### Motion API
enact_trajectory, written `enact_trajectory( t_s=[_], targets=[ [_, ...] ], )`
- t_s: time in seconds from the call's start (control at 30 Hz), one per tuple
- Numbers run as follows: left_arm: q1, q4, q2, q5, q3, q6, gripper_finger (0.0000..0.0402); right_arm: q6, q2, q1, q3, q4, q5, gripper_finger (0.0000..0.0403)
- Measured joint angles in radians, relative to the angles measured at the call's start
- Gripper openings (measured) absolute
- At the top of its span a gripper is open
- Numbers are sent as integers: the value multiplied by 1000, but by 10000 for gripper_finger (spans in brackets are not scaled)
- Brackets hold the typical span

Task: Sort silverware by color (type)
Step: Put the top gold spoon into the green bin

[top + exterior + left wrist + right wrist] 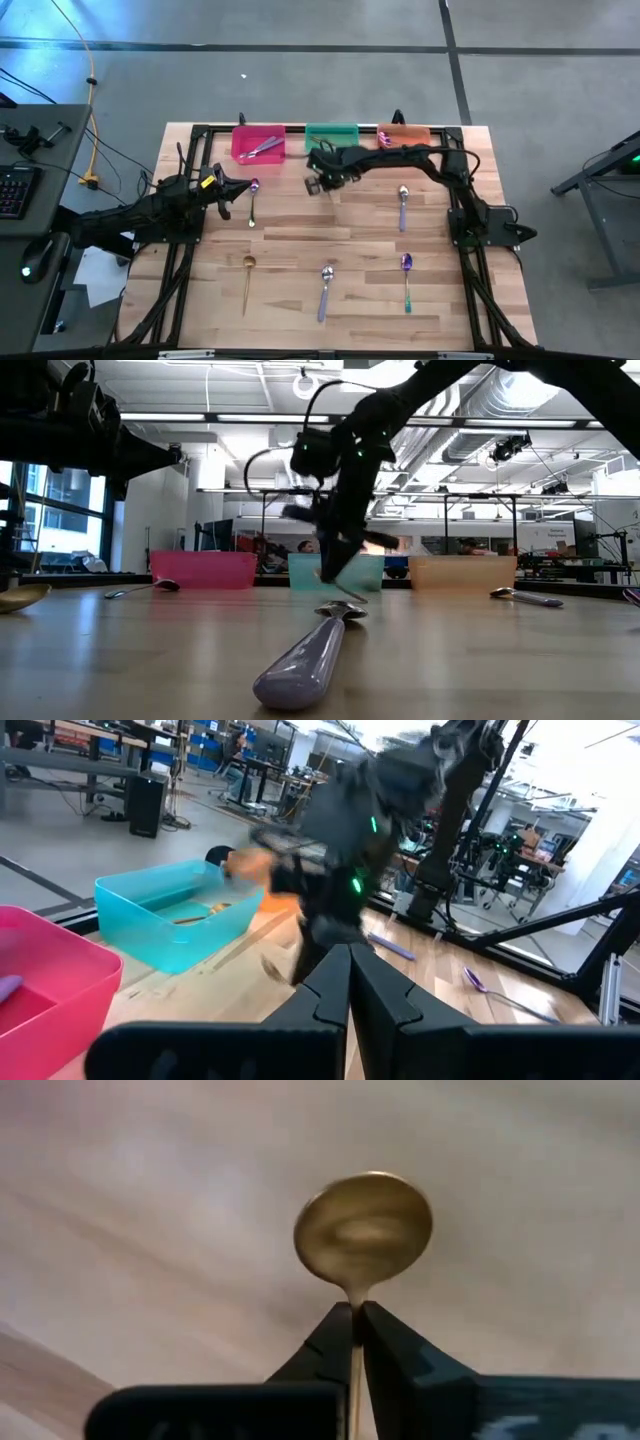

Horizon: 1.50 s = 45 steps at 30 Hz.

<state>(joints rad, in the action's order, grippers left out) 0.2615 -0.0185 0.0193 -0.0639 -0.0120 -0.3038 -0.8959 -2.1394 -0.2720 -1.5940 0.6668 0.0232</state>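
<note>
The right hand (355, 1320) pinches the thin stem of a gold spoon (364, 1230) — round, matte bowl — and hangs over the pale plank counter (300, 240) just before the green bin (331, 134). The pink bin (258, 141) holds silver-lavender spoons; what the orange bin (404, 135) holds is unclear. Five slim metal spoons lie loose on the counter, and the left hand (349, 982) — fingers pressed together, empty — hovers beside the purple spoon (253, 200).

Bright overhead ceiling lights, blown-out windows behind, moving right arm (345, 470) motion-blurred, foreground spoon (300, 660) soft
</note>
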Motion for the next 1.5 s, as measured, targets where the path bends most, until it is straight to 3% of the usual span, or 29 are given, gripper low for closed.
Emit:
enact_trajectory(
  t_s=[0.37,0.7,1.0,1.27,1.5],
  targets=[
    [0,0,0,0,0,0,0,167,4,-85,-256,125,31,0],
    [0,0,0,0,0,0,0,502,6,-210,-463,222,44,0],
    [0,0,0,0,0,0,0,881,0,-273,-485,228,-6,0],
    [0,0,0,0,0,1,0,1242,-95,-279,-484,226,2,0],
    [0,0,0,0,0,1,0,1306,-174,-305,-484,222,-19,0]
  ],
)
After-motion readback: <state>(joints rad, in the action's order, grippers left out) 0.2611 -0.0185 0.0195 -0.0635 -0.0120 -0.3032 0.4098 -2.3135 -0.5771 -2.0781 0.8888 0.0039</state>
